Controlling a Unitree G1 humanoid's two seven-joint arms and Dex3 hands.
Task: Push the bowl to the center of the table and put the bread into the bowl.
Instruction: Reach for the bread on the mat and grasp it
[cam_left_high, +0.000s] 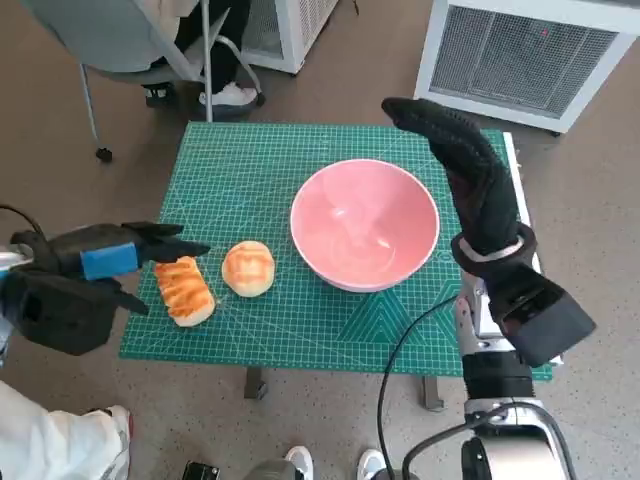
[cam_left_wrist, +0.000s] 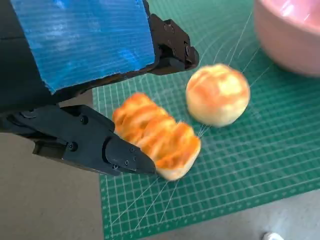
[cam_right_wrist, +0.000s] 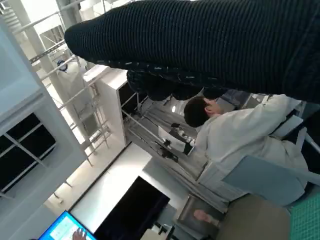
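Now: wide pale-pink bowl (cam_left_high: 365, 224) near middle of green grid cutting mat (cam_left_high: 250, 160), nothing inside. Long golden twisted bread (cam_left_high: 184, 290) at mat's left edge, round glazed bun (cam_left_high: 248, 267) just beside it, betw. it & bowl. Left blue-taped black hand (cam_left_high: 100, 255) w/ fingers (cam_left_wrist: 107, 150) apart either side of long bread, not clamped. Right black-gloved hand (cam_left_high: 462, 165) raised above bowl's right rim, fingers extended, holding nothing. Person in white coat (cam_right_wrist: 250, 135) seated, right wrist view.

Pink bowl (cam_left_high: 365, 224) upright mid-table, round bun (cam_left_high: 248, 268) beside striped loaf (cam_left_high: 184, 290)
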